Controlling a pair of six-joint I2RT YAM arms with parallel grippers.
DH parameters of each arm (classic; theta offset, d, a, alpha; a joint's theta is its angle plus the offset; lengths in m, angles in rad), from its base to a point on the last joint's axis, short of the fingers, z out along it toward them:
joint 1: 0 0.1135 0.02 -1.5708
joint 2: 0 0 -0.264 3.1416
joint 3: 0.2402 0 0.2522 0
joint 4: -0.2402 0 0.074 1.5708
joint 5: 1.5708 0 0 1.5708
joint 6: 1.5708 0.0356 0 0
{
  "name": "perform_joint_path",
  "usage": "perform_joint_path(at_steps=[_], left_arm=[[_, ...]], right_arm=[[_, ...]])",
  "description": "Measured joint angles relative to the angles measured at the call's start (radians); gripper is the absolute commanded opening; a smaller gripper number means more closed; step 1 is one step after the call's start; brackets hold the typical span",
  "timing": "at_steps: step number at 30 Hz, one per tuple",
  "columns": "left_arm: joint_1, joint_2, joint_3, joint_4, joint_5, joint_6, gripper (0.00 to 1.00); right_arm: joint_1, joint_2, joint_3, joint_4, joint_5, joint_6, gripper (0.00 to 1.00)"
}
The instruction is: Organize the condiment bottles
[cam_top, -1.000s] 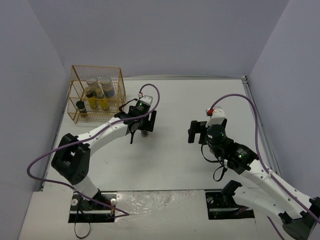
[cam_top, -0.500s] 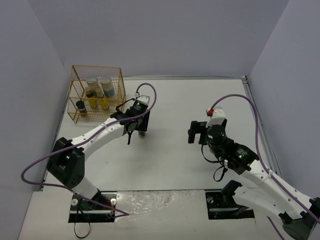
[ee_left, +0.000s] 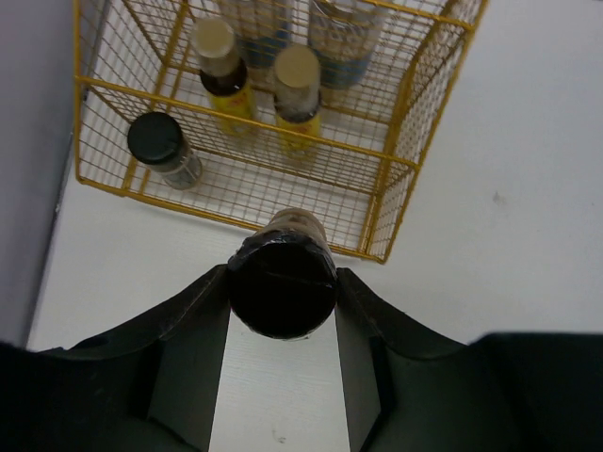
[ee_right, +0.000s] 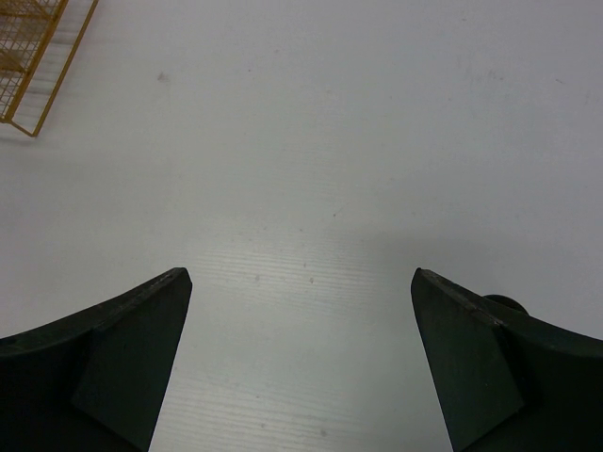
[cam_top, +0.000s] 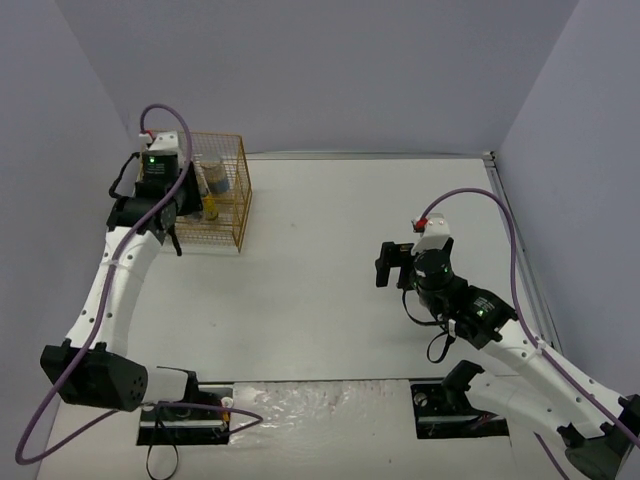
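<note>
My left gripper (ee_left: 283, 303) is shut on a short dark jar with a black lid (ee_left: 283, 287) and holds it just in front of the gold wire rack (ee_left: 405, 160). In the rack stand another black-lidded jar (ee_left: 160, 146) on the front left, two slim yellow-labelled bottles (ee_left: 224, 71) (ee_left: 297, 87) behind it, and two pale blue-labelled jars (ee_left: 344, 38) at the back. In the top view my left gripper (cam_top: 168, 215) is at the rack's (cam_top: 237, 205) left front. My right gripper (cam_top: 392, 263) is open and empty over the table (ee_right: 301, 358). A third black lid shows behind its right finger.
The rack stands in the far left corner, close to the left wall (cam_top: 60, 150). Its corner shows at the top left of the right wrist view (ee_right: 28, 56). A purple cable (cam_top: 480, 195) loops above my right arm.
My left arm has swung from the table's middle left to the rack, carrying the dark jar with it. My right arm has not moved.
</note>
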Motion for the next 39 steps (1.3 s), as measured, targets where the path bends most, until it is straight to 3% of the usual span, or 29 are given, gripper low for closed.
perform_joint_path(at_steps=[4, 10, 29, 33, 39], left_arm=[[0.108, 0.023, 0.046, 0.017, 0.013, 0.014, 0.0], [0.178, 0.139, 0.073, 0.069, 0.03, 0.015, 0.0], [0.2, 0.377, 0.065, 0.17, 0.035, 0.006, 0.06], [0.2, 0.413, 0.037, 0.175, 0.023, 0.003, 0.16], [0.199, 0.422, 0.033, 0.19, 0.015, -0.001, 0.55]], right_arm=[[0.0, 0.006, 0.0, 0.0, -0.001, 0.0, 1.0], [0.0, 0.01, 0.0, 0.0, -0.007, 0.0, 1.0], [0.0, -0.038, -0.023, -0.004, -0.008, 0.019, 1.0], [0.0, -0.041, -0.036, -0.005, -0.008, 0.022, 1.0], [0.0, -0.049, -0.044, -0.008, -0.007, 0.03, 1.0]])
